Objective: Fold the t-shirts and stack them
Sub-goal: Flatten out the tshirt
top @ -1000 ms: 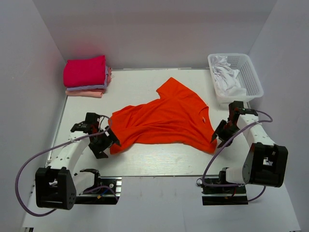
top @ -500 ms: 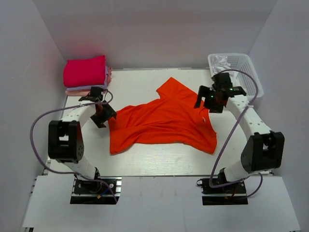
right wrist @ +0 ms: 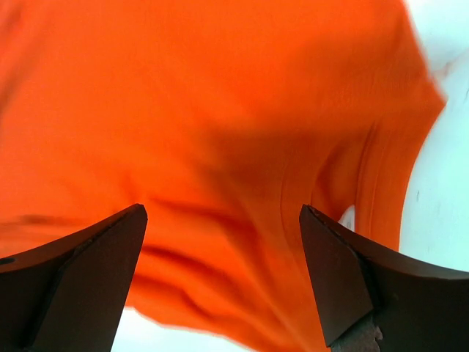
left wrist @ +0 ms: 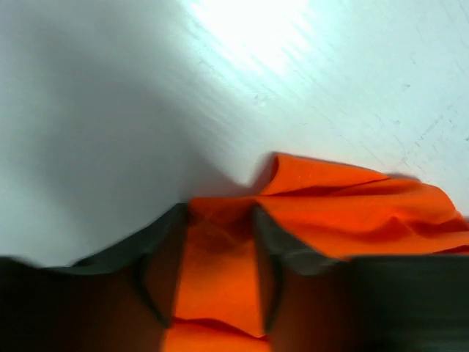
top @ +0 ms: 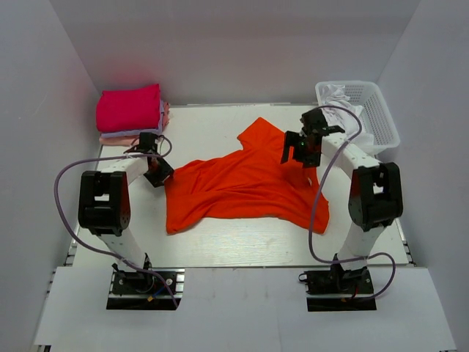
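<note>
The stack of folded t-shirts lies at the far left corner of the surface, magenta-pink on top. It is near the left arm. Risk: a sweep of that arm toward the far left can push the stack askew.

The left claw sits at the left edge of the orange t-shirt. In the left wrist view its fingers stand partly apart, with a ridge of orange cloth between them. Whether they press the cloth cannot be told. Risk: if the bite takes only this thin edge, the cloth can slip out on lifting. If it takes two layers, the fold below goes uneven.

The orange t-shirt lies loose and creased across the middle of the surface, one sleeve pointing to the far side. It is not yet folded. Risk: wrinkles trapped now carry into the finished rectangle.

The right claw hangs over the far right part of the shirt, near the collar. Its jaws are wide apart and hold nothing. Risk: a descent onto flat cloth, away from an edge, can pinch a tuck in the middle or miss altogether. Unequal pulls from the two arms can drag the shirt sideways.

The basket stands at the far right, just beside the right arm. Risk: the elbow can knock it.
</note>
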